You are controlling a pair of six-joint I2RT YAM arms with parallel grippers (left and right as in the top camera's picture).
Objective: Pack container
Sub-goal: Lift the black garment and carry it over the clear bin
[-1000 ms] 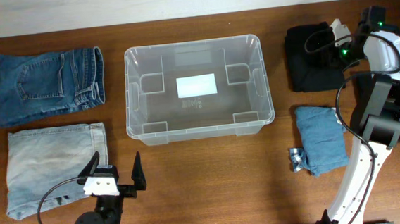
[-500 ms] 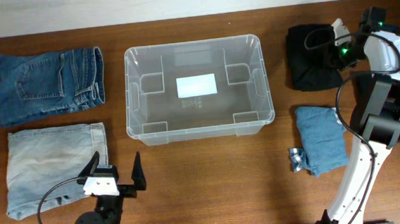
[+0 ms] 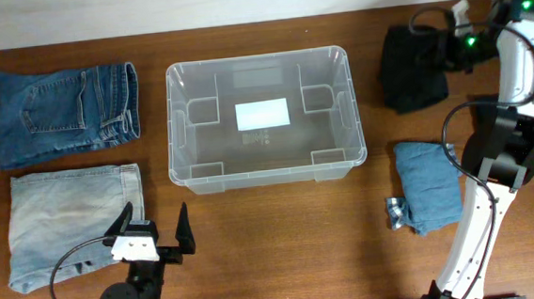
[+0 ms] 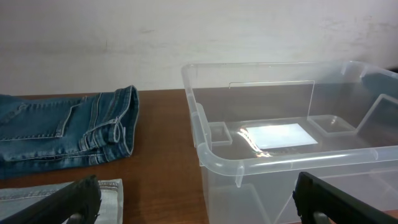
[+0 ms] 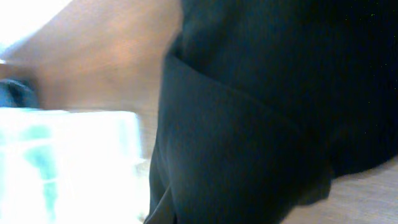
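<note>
1. The right hand (image 3: 447,54) has just closed. A second ago its jaws were about half open over the black garment (image 3: 415,81); now they are pinched nearly shut on the garment's far right edge.
2. The right arm has also risen and swung toward the back of the desk (image 3: 274,253). The garment, which was lying flat and square, is now bunched and drawn up toward the hand. In the right wrist view, dark fabric fills much of the frame.
3. Judged from this, the first pick has succeeded, and the carry over to the container comes next.
4. The left hand (image 3: 153,231) has not moved. It sits at the near edge of the desk with its jaws spread wide and nothing between them.
5. The container (image 3: 259,59) stands at the middle of the desk, close to the left hand. It is empty, showing only its moulded ridges and the white label (image 3: 263,113) on its base.
6. The dark jeans (image 3: 62,112), the pale jeans (image 3: 69,220) and the blue cloth (image 3: 430,195) lie folded on the desk, outside the container.
</note>
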